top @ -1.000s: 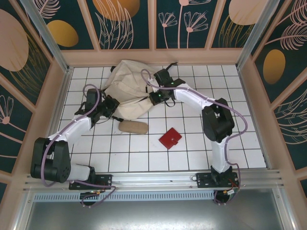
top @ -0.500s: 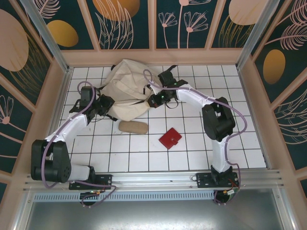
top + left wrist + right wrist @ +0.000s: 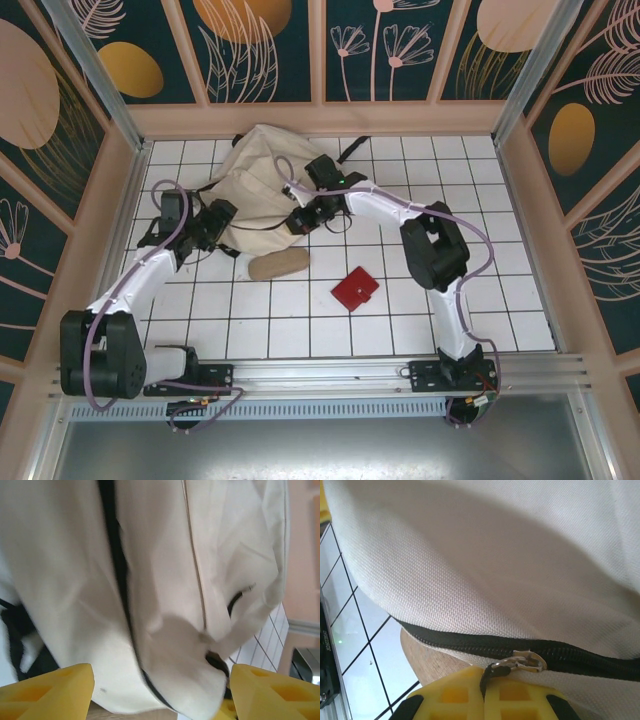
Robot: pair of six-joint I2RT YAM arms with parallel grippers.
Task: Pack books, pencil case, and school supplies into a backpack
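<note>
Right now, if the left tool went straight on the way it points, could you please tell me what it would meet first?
Most likely the backpack: its cream fabric lies straight ahead of the left tool, whose jaws stand open. How near the fabric is I cannot tell.

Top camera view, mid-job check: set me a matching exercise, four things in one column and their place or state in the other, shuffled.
Things
1. cream-beige fabric backpack
2. tan-brown soft pouch pencil case
3. flat red square case
4. right gripper

Place or state
A. shut on the metal zip pull
B. lying by itself on the white tiled table, apart from the rest
C. at the far side, between both arms
D. lying at the backpack's near edge

Pairs: 1-C, 2-D, 3-B, 4-A
</note>
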